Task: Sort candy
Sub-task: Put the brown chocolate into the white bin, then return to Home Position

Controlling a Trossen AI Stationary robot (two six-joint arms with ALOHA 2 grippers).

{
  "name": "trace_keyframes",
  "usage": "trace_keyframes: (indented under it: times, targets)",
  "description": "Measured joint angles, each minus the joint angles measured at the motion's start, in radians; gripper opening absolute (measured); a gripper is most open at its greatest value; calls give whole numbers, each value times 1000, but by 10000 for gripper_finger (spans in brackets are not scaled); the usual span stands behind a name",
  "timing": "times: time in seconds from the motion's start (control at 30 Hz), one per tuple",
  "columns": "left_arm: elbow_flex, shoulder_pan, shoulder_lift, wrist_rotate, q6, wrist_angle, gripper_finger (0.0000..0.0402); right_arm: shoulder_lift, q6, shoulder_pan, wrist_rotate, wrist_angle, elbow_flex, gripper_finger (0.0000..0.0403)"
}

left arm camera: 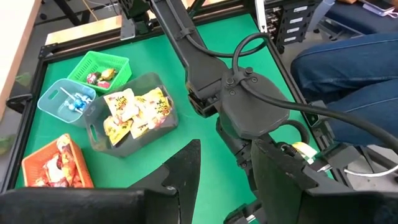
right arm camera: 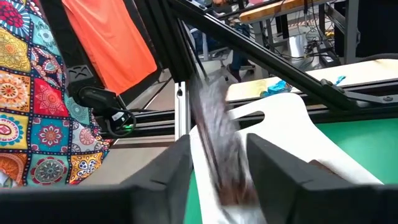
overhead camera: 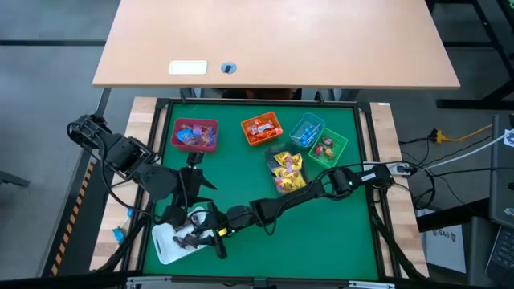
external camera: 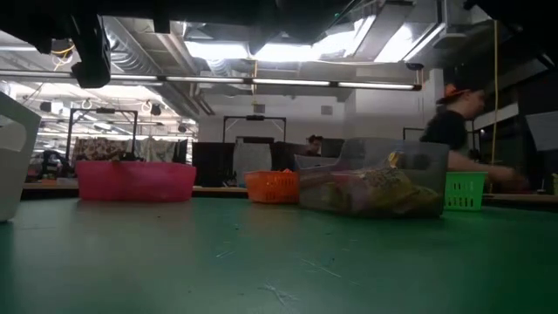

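Your right gripper [overhead camera: 210, 234] reached across to the white tray [overhead camera: 165, 246] at the near-left corner, its fingers opening around a dark brown packet [right arm camera: 225, 163] just above the tray. Your left gripper [overhead camera: 195, 170] waited beside it, fingers apart. The pick was not done yet; after it you needed to carry the packet to a matching bin, though none of the pink [overhead camera: 195, 134], orange [overhead camera: 261, 129], blue [overhead camera: 307, 130], green [overhead camera: 329, 147] or grey bin [overhead camera: 287, 169] obviously held brown.

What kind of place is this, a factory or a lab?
Probably a robotics lab or workshop: a green work table framed by black rails, bins of candy for sorting, and a large open room with ceiling strip lights.
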Motion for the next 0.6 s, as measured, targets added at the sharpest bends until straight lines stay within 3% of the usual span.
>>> trace_keyframes:
  times: [0.17, 0.3, 0.43, 0.6]
  targets:
    - [0, 0, 0, 0, 0, -2, 132, 0, 0, 0, 0, 0, 0, 211]
    - [0, 0, 0, 0, 0, -3, 132, 0, 0, 0, -29, -16, 0, 234]
    - [0, 0, -2, 0, 0, -6, 132, 0, 0, 0, -71, -30, 0, 225]
    - [-1, 0, -32, 2, 0, -39, 132, -22, 0, -9, -158, -77, 0, 166]
